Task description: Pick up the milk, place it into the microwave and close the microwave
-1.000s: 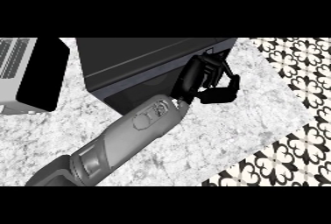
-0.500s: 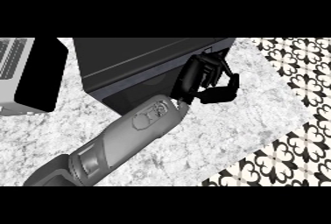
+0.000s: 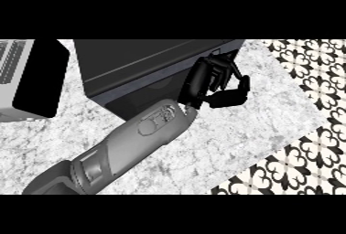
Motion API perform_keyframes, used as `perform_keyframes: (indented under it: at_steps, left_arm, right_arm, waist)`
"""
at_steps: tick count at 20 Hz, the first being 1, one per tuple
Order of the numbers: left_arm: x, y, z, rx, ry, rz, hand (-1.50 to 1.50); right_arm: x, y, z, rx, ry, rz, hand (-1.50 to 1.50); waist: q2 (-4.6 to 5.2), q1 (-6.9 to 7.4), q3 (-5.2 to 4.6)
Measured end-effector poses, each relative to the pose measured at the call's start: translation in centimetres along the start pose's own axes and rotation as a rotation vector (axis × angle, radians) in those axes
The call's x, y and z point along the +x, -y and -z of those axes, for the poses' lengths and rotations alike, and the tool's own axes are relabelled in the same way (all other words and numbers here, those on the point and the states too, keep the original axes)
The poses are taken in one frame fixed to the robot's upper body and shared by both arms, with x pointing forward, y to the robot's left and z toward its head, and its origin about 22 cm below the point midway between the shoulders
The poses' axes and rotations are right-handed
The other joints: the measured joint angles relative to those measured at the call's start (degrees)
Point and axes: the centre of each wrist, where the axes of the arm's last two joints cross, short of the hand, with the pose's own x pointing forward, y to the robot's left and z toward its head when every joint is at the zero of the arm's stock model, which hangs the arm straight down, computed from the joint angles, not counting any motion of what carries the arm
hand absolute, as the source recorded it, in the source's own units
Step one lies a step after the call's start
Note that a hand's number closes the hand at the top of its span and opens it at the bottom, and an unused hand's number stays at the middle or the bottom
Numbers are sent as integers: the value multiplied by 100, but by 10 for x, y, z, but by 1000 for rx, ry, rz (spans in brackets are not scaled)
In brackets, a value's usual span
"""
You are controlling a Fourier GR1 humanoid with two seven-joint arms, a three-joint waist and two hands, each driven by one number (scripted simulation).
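Only 1 hand shows; whether left or right is unclear. It rests at the right edge of the microwave's dark door, fingers curled, holding nothing visible. If it slips off that edge, the door may stay ajar. The milk is nowhere in view, so its look cannot be told.

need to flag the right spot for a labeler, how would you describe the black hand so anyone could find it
Start at the big dark microwave door across the top middle of the marble counter. At the door's right end sits the black hand, its curled fingers against the edge. It alone joins the grey forearm rising from the lower left.
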Motion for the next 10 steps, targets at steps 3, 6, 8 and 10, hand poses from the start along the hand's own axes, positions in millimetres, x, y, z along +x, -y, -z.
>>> perform_keyframes:
  at_steps: [3, 6, 8, 10]
  left_arm:
    - [0, 0, 0, 8, 1, 0, 150]
    - [1, 8, 1, 59, -22, -28, 150]
    - [4, 11, 2, 68, -37, -40, 150]
    - [5, 14, 2, 61, -46, -42, 150]
  right_arm:
    - [1, 1, 0, 4, -3, 6, -150]
    - [3, 3, -1, -1, -1, 11, -150]
    - [6, 6, -4, -10, 2, 10, -150]
    - [9, 8, -8, -22, 7, 8, -150]
  waist:
    - [2, -14, 1]
    - [-9, 37, 2]
    - [-6, 88, 6]
    - [-5, 137, 9]
